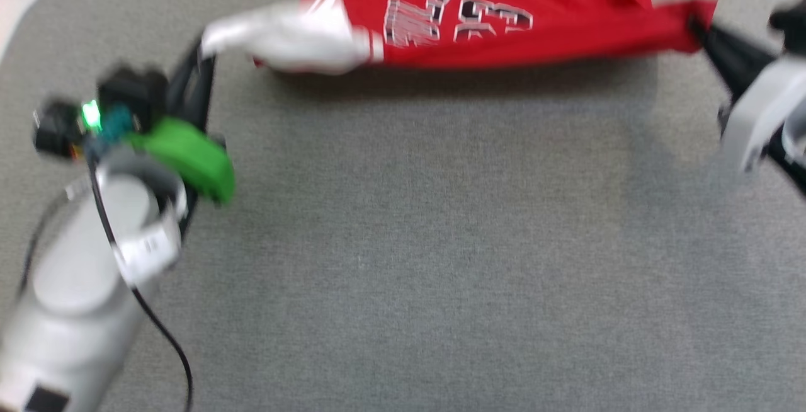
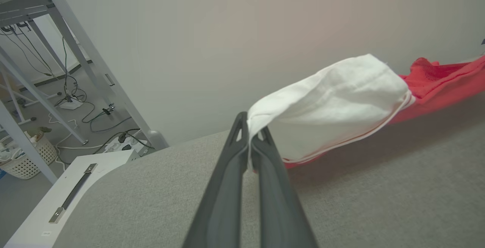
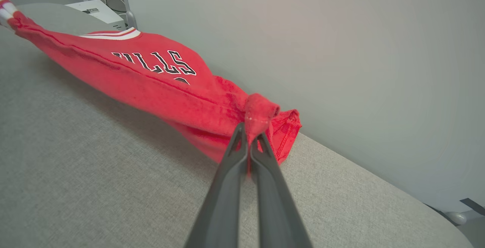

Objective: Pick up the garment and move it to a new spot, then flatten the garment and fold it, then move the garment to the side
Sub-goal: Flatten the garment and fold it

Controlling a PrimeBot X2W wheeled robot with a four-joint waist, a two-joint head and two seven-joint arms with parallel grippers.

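Note:
The garment (image 1: 504, 21), a red jersey T-shirt with white sleeves and black lettering, hangs stretched across the far side of the grey table (image 1: 409, 242), lifted off its surface. My left gripper (image 1: 204, 50) is shut on the edge of a white sleeve (image 2: 333, 100) at the shirt's left end; in the left wrist view the gripper (image 2: 251, 134) pinches that cloth between its tips. My right gripper (image 1: 696, 24) is shut on a bunched red hem corner (image 3: 261, 109) at the right end, and the right wrist view shows the gripper (image 3: 248, 136) clamped on it.
The padded grey table ends at a plain wall (image 3: 341, 32) behind the shirt. Off the table's left corner stand a white cabinet (image 2: 75, 179), metal frame legs (image 2: 75, 43), floor cables and a laundry basket (image 2: 26, 157).

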